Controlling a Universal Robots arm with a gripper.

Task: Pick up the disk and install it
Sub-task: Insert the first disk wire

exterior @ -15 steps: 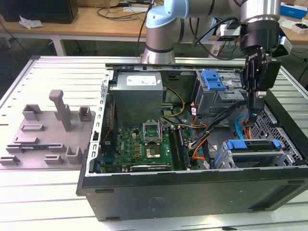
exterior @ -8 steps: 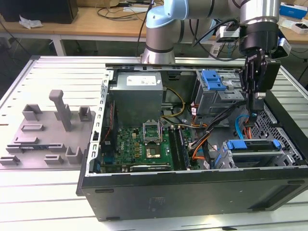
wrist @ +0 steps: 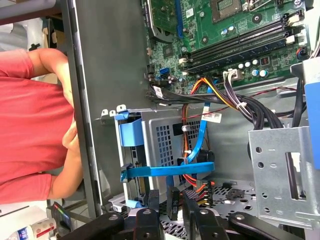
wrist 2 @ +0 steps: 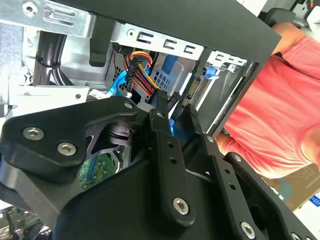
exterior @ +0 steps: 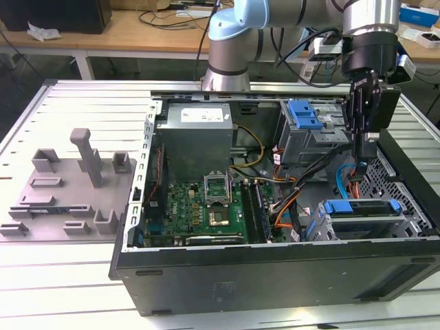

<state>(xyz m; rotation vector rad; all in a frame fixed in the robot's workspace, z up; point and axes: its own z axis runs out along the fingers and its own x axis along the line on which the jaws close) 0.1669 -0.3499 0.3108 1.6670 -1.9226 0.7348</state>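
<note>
Exterior view: blue-framed silver disk (exterior: pixel 364 218) stands on edge inside the case (exterior: pixel 275 275); jaws parted.

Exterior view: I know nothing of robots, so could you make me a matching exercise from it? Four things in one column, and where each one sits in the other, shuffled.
Things
1. disk
2. tool
3. green motherboard
4. grey plastic fixture

Places
A. on the slatted table, outside the computer case, at the exterior view's left
B. flat on the floor of the case, near its middle
C. in the metal cage at the case's corner, at the exterior view's right
D. hanging above that cage, pointing down

Pairs: 1-C, 2-D, 3-B, 4-A
</note>
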